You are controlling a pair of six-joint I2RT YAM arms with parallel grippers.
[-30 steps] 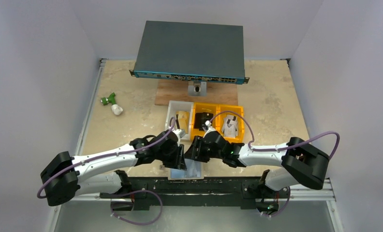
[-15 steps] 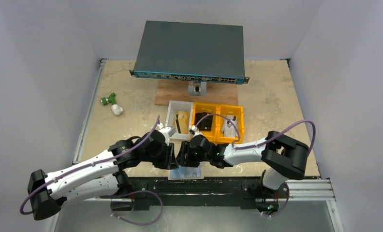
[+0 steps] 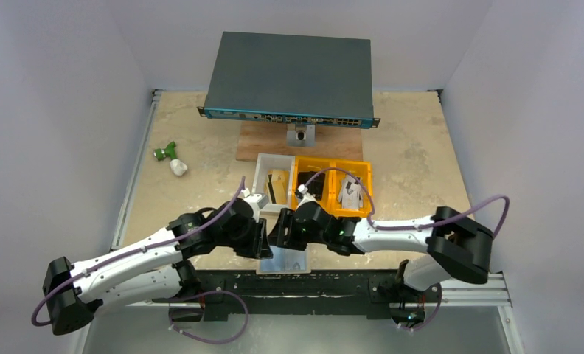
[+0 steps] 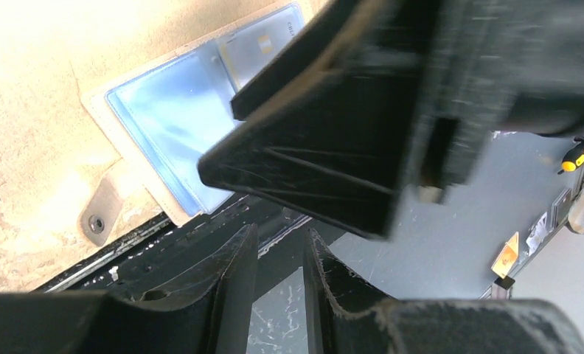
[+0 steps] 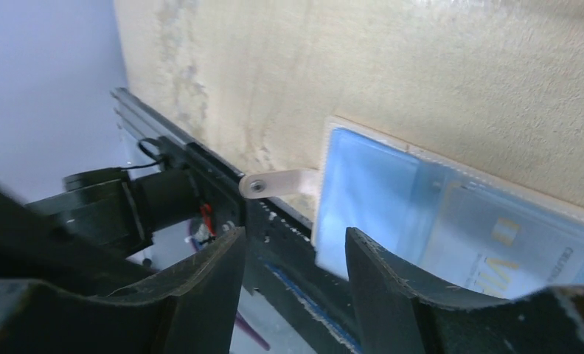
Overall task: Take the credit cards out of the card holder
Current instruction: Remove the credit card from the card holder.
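Observation:
The card holder [image 3: 284, 259] lies open, pale blue side up, at the table's near edge. It also shows in the left wrist view [image 4: 167, 129] and the right wrist view [image 5: 381, 195]. A pale card [image 5: 495, 243] sits in one of its clear pockets, and it shows in the left wrist view too [image 4: 263, 40]. My left gripper [image 3: 263, 241] and right gripper [image 3: 279, 234] hang close together just above the holder. The left gripper [image 4: 280, 234] is narrowly open and empty. The right gripper [image 5: 295, 236] is open and empty, with one finger [image 5: 381, 284] over the holder's near edge.
A white bin [image 3: 262, 175] and two orange bins [image 3: 301, 198] [image 3: 367, 182] with small items stand just behind the grippers. A network switch [image 3: 289, 74] on a wooden board [image 3: 259, 144] is at the back. A green and white object [image 3: 169, 156] lies far left. The holder's tan snap tab [image 5: 278, 184] sticks out over the metal rail.
Both grippers moved a little left and up over the last second. In the last half second the right arm's elbow swung right; the left gripper barely moved.

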